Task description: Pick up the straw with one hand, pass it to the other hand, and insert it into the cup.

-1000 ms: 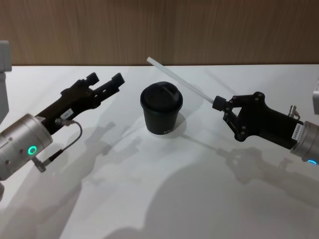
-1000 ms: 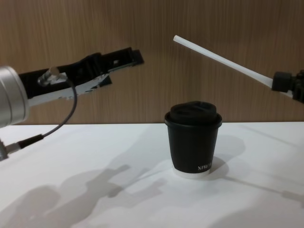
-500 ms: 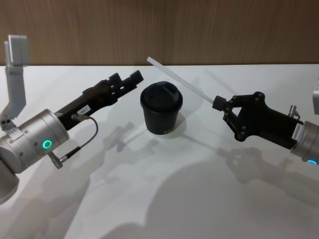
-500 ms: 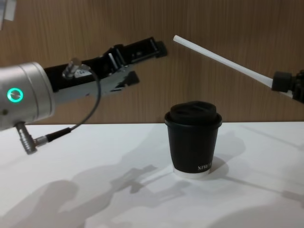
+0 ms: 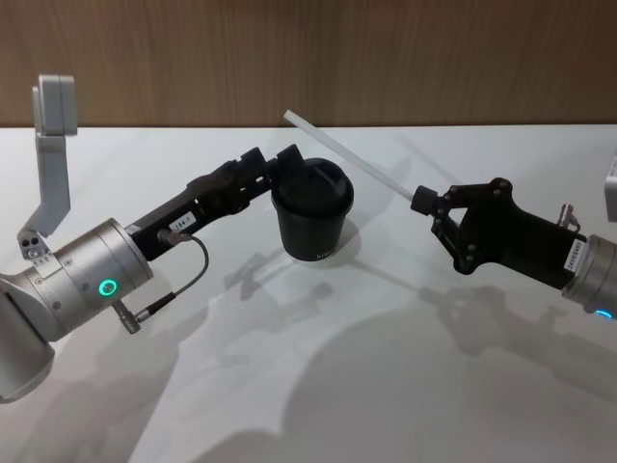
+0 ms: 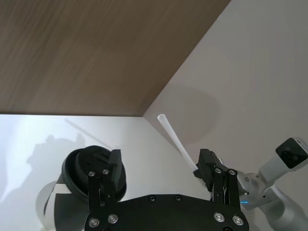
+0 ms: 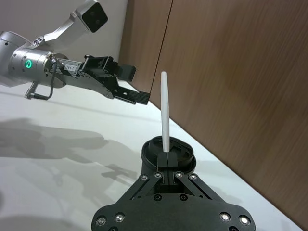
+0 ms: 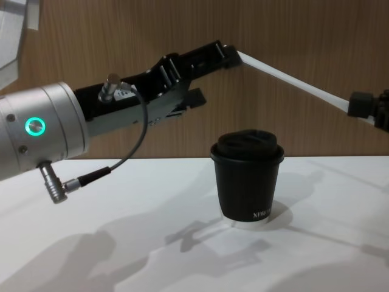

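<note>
Right end effector (image 5: 421,201) noted closed narrow on the lower end of the straw (image 5: 347,154). The straw is held in the air, slanted up and across toward the robot's left, with its free end raised above and behind the cup (image 5: 312,217). The grip is confirmed in the right wrist view, where the tube's base is pinched between the fingertips. Left end effector (image 8: 213,76) is seen spread wide and reached in above the cup's left side. In the chest view its upper finger (image 8: 209,53) is drawn level with the straw's free end, and in the left wrist view the straw is framed between the two fingers, farther out. Contact cannot be told; in the right wrist view a gap is seen between the left fingertips and the tube. Step judged: the handover, at the approach, with the straw not yet taken by the left. The next move is judged to call for the left fingers to be brought around the upper stretch of the tube and closed, and only then for the right grip to be released. A thin tube pinched off-centre may be expected to slip or pivot. The cup is stood upright on the desk (image 5: 289,386) between the two arms, with its domed lid (image 5: 315,183) fitted. Nothing is inserted in it, and its contents are hidden by the lid.
</note>
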